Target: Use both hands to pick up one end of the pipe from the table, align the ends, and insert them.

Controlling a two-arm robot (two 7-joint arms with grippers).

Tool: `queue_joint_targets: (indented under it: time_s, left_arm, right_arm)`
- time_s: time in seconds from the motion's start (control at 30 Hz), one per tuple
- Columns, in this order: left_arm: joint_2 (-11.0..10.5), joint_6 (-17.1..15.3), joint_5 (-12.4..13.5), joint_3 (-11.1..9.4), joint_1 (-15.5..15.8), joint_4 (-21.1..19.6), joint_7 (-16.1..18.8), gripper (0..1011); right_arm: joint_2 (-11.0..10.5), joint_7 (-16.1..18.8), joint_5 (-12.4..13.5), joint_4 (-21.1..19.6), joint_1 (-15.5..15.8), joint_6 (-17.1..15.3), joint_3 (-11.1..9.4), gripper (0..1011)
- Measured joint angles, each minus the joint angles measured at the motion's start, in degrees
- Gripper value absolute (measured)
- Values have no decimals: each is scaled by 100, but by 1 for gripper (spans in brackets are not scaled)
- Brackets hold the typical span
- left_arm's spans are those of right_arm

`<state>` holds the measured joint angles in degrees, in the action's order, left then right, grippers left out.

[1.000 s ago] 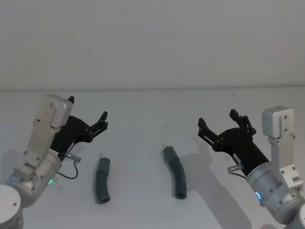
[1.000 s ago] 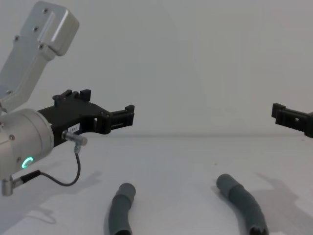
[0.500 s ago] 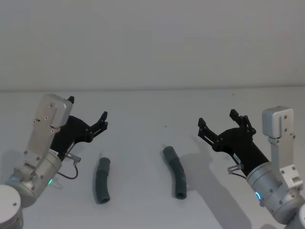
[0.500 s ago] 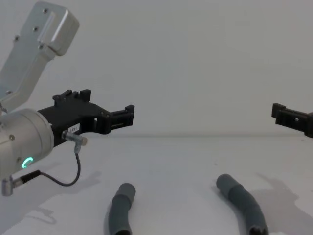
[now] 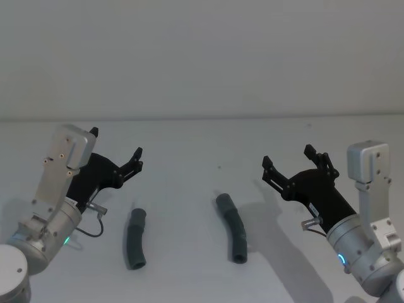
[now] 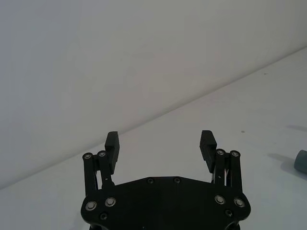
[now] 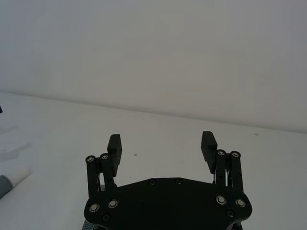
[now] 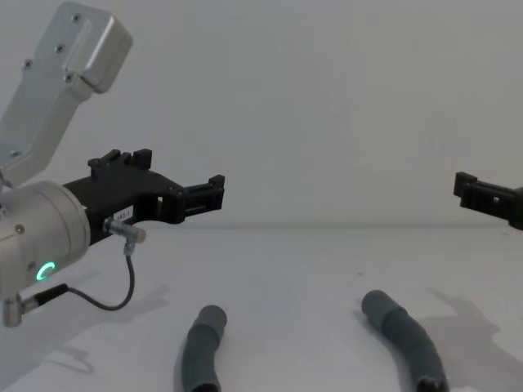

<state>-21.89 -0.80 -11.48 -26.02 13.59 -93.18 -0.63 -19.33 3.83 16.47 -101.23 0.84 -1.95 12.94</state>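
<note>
The pipe lies on the white table point(image 5: 202, 145) as two dark grey curved pieces. The left piece point(image 5: 136, 238) point(image 8: 202, 343) rests in front of my left gripper point(image 5: 117, 144) point(image 8: 180, 175) point(image 6: 160, 141). That gripper hovers open above the table with nothing between its fingers. The right piece point(image 5: 231, 227) point(image 8: 404, 335) lies near the middle, its hollow socket end point(image 5: 240, 257) nearest me. To the right of it my right gripper point(image 5: 288, 158) point(image 7: 161, 142) point(image 8: 470, 186) hovers open. A grey cuff with a white tip point(image 7: 17, 176) shows at the right wrist view's edge. A grey hose end point(image 6: 301, 162) shows in the left wrist view.
A plain pale wall point(image 5: 202, 57) rises behind the table's far edge. A thin black cable point(image 8: 122, 286) loops under the left wrist. Bare table surface lies between and beyond the two hose pieces.
</note>
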Motion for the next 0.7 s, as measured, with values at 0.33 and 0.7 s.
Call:
queue_joint_targets:
  time_s: [0.33,0.7]
  left_arm:
    - [57,-169,9,18,-10,-57,63,1002]
    - [121,-994,-48,79,-141,-446,209,1002]
  right_arm:
    - [-79,138,68,19,-89,-203,-53,1004]
    - [-345,553,376,-25,-295,-1078,-153,1004]
